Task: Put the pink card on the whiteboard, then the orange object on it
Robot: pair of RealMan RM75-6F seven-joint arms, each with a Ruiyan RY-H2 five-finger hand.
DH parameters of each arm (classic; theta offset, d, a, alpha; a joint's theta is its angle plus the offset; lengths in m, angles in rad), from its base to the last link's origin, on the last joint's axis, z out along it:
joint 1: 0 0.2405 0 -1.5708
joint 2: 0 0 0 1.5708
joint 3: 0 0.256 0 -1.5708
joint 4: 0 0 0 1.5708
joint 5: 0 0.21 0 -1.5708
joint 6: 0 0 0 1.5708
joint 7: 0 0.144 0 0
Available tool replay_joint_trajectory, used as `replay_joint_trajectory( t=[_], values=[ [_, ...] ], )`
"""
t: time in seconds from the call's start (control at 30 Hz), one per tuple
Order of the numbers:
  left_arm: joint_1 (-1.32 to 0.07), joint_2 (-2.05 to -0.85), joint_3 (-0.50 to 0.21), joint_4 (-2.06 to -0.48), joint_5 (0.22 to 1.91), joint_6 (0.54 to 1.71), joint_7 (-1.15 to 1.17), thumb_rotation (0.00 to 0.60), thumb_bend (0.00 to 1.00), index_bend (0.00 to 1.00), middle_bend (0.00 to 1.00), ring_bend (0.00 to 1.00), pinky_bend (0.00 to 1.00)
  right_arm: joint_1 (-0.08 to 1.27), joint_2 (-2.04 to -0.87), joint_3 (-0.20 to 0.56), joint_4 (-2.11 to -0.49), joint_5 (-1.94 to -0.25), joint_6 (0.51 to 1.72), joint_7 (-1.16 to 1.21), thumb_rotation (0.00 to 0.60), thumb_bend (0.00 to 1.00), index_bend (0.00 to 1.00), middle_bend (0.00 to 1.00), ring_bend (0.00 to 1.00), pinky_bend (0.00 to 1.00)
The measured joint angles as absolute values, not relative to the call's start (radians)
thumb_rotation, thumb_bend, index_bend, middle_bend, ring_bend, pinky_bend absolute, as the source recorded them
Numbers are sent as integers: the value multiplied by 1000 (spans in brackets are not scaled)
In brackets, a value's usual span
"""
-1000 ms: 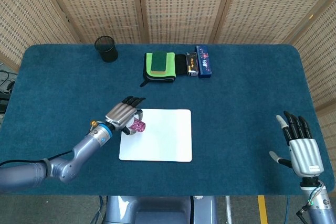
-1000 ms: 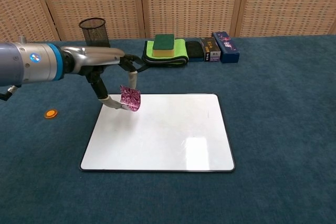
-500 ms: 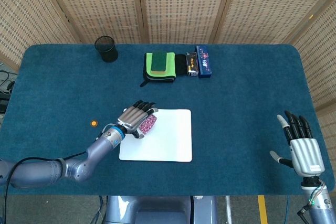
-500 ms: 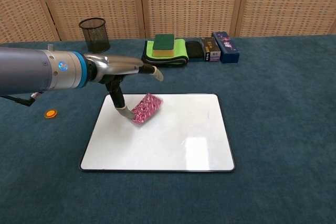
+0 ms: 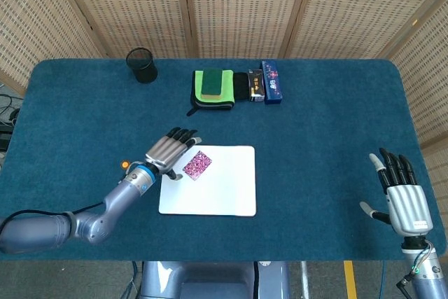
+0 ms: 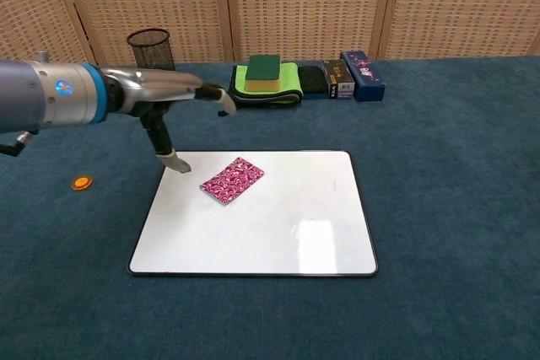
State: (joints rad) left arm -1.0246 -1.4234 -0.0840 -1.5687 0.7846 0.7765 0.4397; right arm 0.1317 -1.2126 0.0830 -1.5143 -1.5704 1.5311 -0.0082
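The pink patterned card (image 5: 197, 164) (image 6: 232, 180) lies flat on the whiteboard (image 5: 224, 194) (image 6: 278, 233), in its upper left part. My left hand (image 5: 170, 150) (image 6: 173, 107) hovers just left of the card with fingers spread and nothing in it. A small orange disc (image 5: 125, 165) (image 6: 82, 182) sits on the blue cloth to the left of the board. At the lower right of the head view, my right hand (image 5: 402, 196) stays open, palm down, far from the board.
A black mesh cup (image 5: 142, 65) (image 6: 152, 51) stands at the back left. A green cloth with a sponge (image 5: 213, 87) (image 6: 266, 78) and dark boxes (image 5: 265, 83) (image 6: 353, 76) line the back edge.
My left hand let go of the pink card, which now lies flat on the whiteboard. The hand drew back to the left and opened. The right hand stayed still.
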Motion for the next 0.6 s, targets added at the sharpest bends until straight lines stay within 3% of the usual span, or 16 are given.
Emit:
replay_joint_trajectory(
  t=[0.17,0.6],
  values=[
    [-969,-1391,-48,-1546,820,790,395,600,255,329,0,0,0,131,-1213,82,-1517,-1573,1533,-10,600,0,0,0,0,0],
    [-777,-1412,37,-1332,1050,855,143,600,272,341,0,0,0,131,-1218,81,-1523,-1577,1537,-32,600,0,0,0,0,0]
  ],
)
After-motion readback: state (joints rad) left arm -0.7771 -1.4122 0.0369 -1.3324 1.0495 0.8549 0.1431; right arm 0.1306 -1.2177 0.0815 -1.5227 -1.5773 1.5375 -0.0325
